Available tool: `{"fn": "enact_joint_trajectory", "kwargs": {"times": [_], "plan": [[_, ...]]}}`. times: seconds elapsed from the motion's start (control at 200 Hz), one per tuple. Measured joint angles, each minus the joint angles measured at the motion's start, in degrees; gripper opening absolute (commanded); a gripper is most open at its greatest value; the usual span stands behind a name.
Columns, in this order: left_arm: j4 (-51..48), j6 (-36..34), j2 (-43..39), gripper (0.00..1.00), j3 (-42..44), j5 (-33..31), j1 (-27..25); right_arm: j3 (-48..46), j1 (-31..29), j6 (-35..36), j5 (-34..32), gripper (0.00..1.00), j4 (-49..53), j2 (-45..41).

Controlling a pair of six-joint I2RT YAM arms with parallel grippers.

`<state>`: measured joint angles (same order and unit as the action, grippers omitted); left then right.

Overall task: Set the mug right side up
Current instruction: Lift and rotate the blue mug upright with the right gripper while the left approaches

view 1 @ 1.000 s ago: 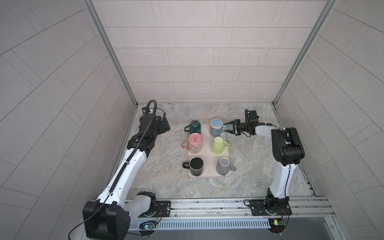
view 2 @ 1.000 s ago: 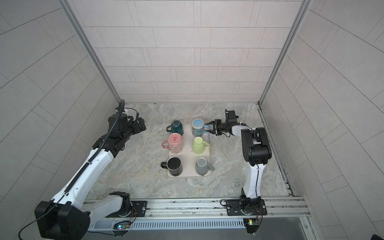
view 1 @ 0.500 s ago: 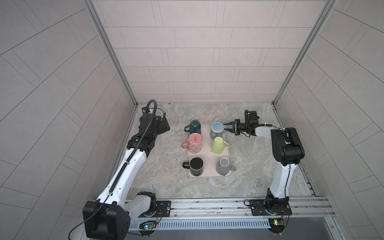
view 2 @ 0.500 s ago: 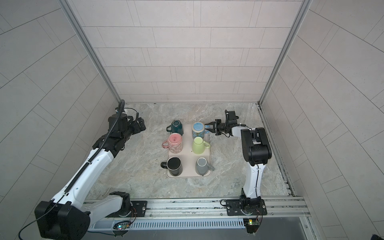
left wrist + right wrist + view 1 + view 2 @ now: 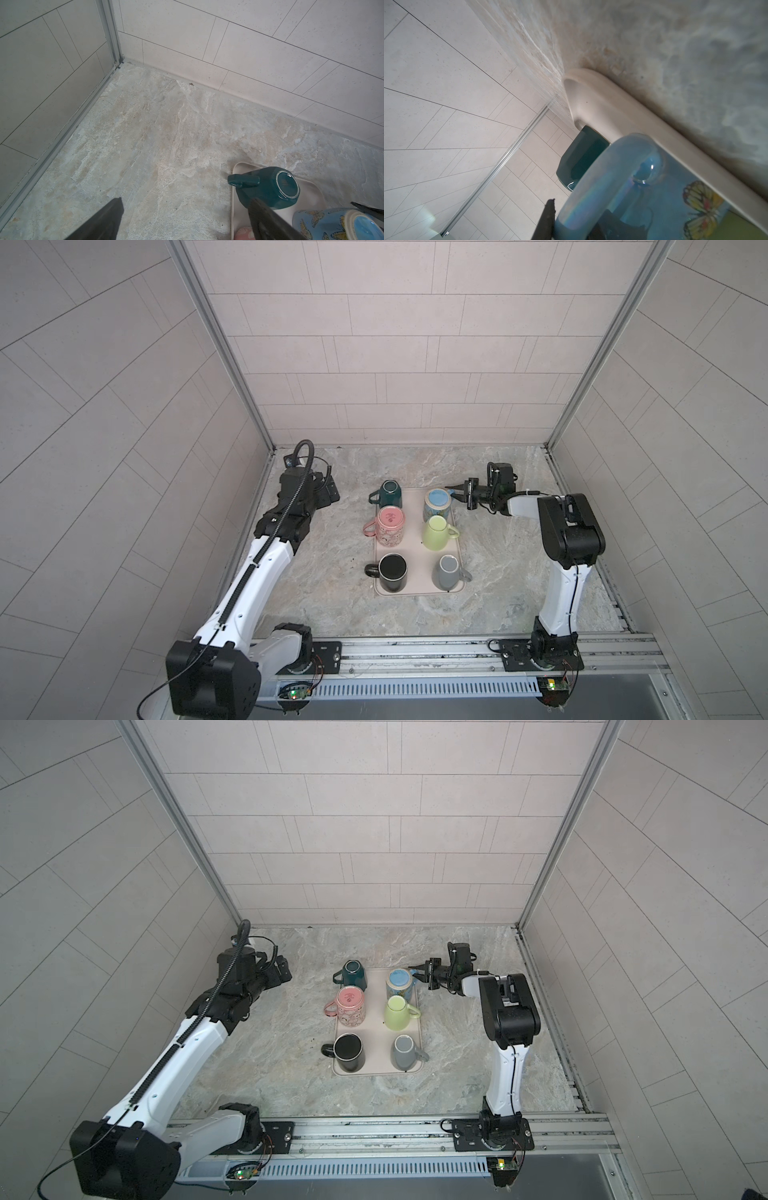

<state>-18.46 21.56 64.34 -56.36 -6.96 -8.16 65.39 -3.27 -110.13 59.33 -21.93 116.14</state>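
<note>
Blue mug [image 5: 437, 506] is standing upside down in the tray's [image 5: 415, 556] far right corner, right tool [image 5: 453, 493] pinching its handle [image 5: 602, 176] narrow; judging: lifting clear of the green mug [image 5: 436, 533] before rolling the wrist, squeeze firm.

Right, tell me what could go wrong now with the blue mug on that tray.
1. The right gripper appears to pinch only the glossy handle of the upside-down blue mug, so the mug could slip or swing once lifted.
2. The green mug stands close beside it, and the teal mug is nearby. Flipping low could knock either.
</note>
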Motion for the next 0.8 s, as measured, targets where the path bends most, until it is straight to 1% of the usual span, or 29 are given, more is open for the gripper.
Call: {"fn": "enact_joint_trajectory", "kwargs": {"times": [0.305, 0.585, 0.801], "plan": [[-0.07, -0.02, 0.46, 1.00, 0.00, -0.17, 0.00, 1.07, -0.33, -5.66, -0.92, 0.00, -11.47, 3.63], [-0.31, 0.00, 0.94, 1.00, -0.57, -0.11, 0.00, 3.89, -0.61, -6.05, -2.67, 0.00, -20.35, 4.26], [-0.28, 0.04, 0.94, 1.00, -0.74, 0.26, 0.00, 6.27, -1.20, -6.05, -2.34, 0.00, -24.06, 4.48]]}}
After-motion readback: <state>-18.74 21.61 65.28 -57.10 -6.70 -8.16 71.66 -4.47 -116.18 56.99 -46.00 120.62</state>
